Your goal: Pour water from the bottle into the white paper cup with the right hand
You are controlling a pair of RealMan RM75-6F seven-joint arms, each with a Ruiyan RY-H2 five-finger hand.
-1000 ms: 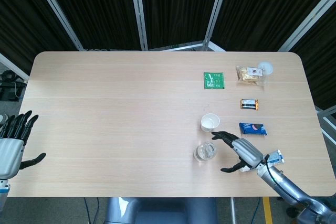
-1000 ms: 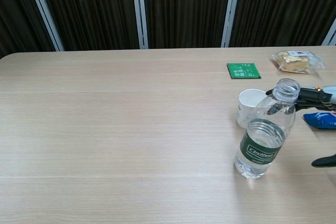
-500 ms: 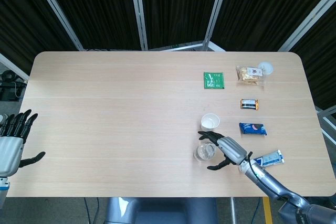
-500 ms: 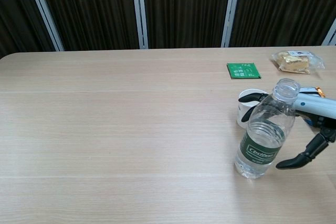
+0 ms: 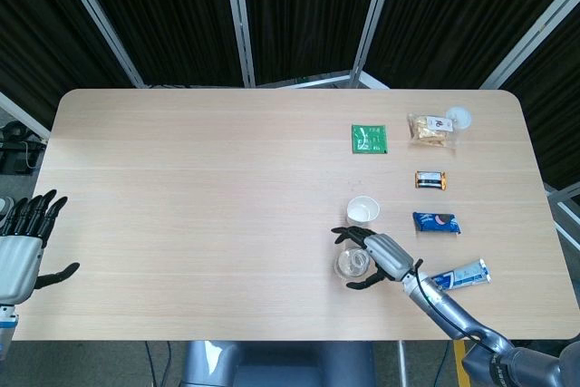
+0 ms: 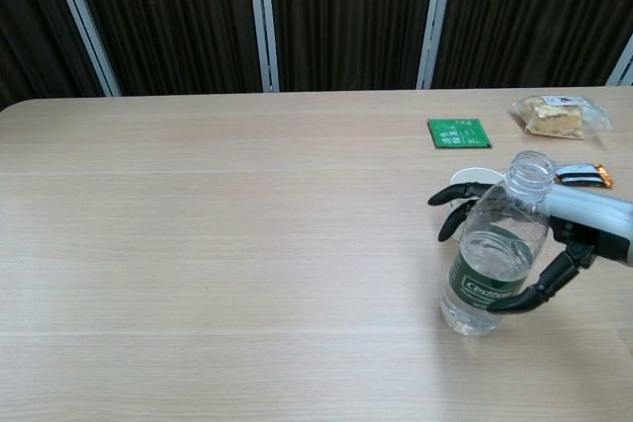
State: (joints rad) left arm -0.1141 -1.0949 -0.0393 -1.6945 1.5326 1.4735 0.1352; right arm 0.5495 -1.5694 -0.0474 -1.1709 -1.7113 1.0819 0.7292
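Standing upright and uncapped, clear bottle [image 6: 492, 269] with a green label, on the table [image 5: 199, 188] inside the curve of the right hand [image 6: 554, 234]; partly filled with water, by the chest view; dark fingers [image 6: 457, 207] reaching round the far side of its shoulder, thumb curled toward the near side by the label; wrapped loosely about the bottle, though whether actually pressing on it cannot be told; in the head view the same right hand [image 5: 379, 256] cupped beside the bottle [image 5: 352, 265], arm trailing off toward the table's near right corner.

Just beyond the fingertips, white paper cup [image 5: 362, 211], upright, mouth open; partly hidden behind bottle and fingers in the chest view [image 6: 463, 185].

Out past the back of the hand, a blue snack packet [image 5: 436, 222]; nearer the forearm, a blue-and-white tube [image 5: 459, 275] lying flat; farther off beyond the cup, a dark bar with orange ends [image 5: 431, 179], a green sachet [image 5: 368, 138], a clear bag of snacks [image 5: 431, 129] and a small white lid [image 5: 458, 118].

Far across at the opposite near edge, left hand [image 5: 24, 242], spread wide, holding nothing, off the tabletop.
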